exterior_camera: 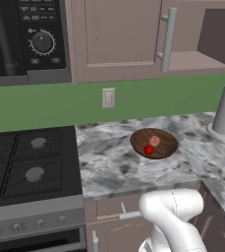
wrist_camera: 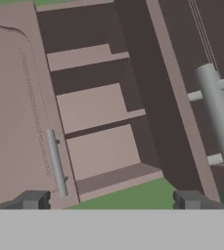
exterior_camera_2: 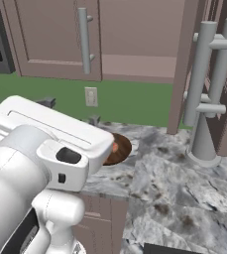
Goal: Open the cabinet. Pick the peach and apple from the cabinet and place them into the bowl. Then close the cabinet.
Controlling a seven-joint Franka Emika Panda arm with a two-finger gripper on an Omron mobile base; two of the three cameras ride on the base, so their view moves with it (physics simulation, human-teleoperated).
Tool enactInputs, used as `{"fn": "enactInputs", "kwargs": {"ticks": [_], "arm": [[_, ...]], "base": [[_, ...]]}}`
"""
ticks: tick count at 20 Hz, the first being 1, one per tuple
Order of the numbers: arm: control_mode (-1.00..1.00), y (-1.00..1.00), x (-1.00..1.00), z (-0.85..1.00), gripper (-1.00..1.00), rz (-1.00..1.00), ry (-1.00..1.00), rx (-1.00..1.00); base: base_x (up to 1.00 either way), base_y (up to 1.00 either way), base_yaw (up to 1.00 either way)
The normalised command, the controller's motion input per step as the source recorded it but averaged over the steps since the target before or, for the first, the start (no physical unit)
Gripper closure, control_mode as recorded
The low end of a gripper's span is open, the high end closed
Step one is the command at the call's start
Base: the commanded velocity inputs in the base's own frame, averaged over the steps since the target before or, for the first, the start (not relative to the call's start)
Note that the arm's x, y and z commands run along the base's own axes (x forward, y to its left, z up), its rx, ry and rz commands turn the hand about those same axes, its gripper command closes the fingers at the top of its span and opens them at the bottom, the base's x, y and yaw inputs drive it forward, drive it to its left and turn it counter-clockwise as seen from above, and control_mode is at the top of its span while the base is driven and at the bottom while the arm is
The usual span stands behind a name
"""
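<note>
Now | pincer (wrist_camera: 111,199) released, empty, facing open cabinet (wrist_camera: 99,112) | peach (exterior_camera: 154,140) and apple (exterior_camera: 149,149) sit in bowl (exterior_camera: 165,147) on surface (exterior_camera: 109,162) | risk: we clip the right door's handle (wrist_camera: 221,122) while swinging it shut.

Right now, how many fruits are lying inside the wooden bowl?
2. The apple lies at the front left of the bowl, and the peach sits just behind it, nearer the centre. Nothing else seems hidden inside.
</note>
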Motion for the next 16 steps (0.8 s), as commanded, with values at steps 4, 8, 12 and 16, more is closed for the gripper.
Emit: {"fn": "enactInputs", "kwargs": {"ticks": [4, 8, 12, 16], "arm": [[-1.0, -0.14, 0.0, 0.0, -1.0, 0.0, -0.07, 0.0], [-1.0, -0.01, 0.0, 0.0, -1.0, -0.03, -0.16, 0.0], [-1.0, 0.0, 0.0, 0.0, -1.0, -0.11, -0.18, 0.0], [-1.0, 0.0, 0.0, 0.0, -1.0, -0.1, -0.13, 0.0]], "base": [[0.0, 0.0, 0.0], [0.0, 0.0, 0.0], [0.0, 0.0, 0.0], [0.0, 0.0, 0.0]]}}
